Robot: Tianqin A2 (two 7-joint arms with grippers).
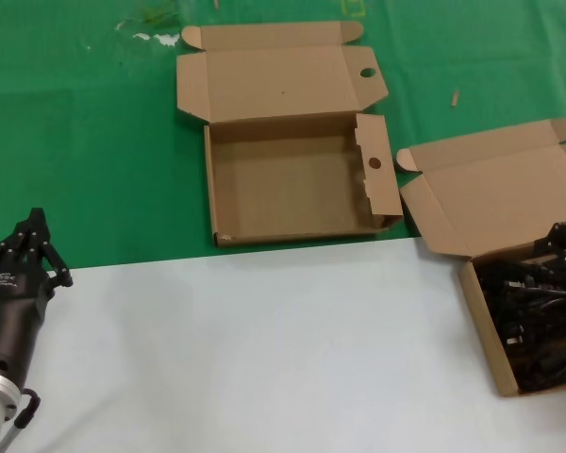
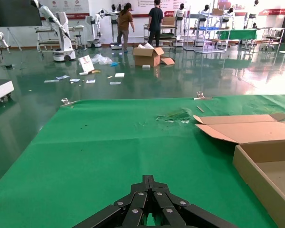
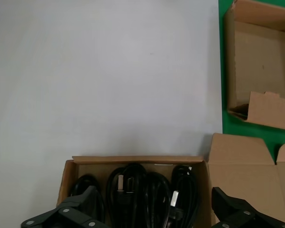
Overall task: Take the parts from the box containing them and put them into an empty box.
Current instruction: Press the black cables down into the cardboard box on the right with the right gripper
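Note:
The parts, black bundled power cords [image 3: 142, 194], lie side by side in the plain-lidded cardboard box [image 3: 137, 160] at the table's right edge [image 1: 481, 316]. My right gripper [image 3: 154, 203] hovers over those cords [image 1: 538, 326], open wide with one finger on each side and nothing held. In the head view it shows as a dark shape [image 1: 564, 247] above the box. The empty box [image 1: 292, 179], with round holes in its flaps, lies open at the back centre on the green cloth. My left gripper [image 1: 35, 226] is parked at the near left, shut [image 2: 148, 179] and empty.
A green cloth [image 1: 85, 142] covers the far half of the table, and a white surface [image 1: 264, 349] covers the near half. The empty box's raised lid [image 1: 274, 80] lies behind it. The left wrist view shows that box's wall [image 2: 256, 178] and a workshop floor beyond.

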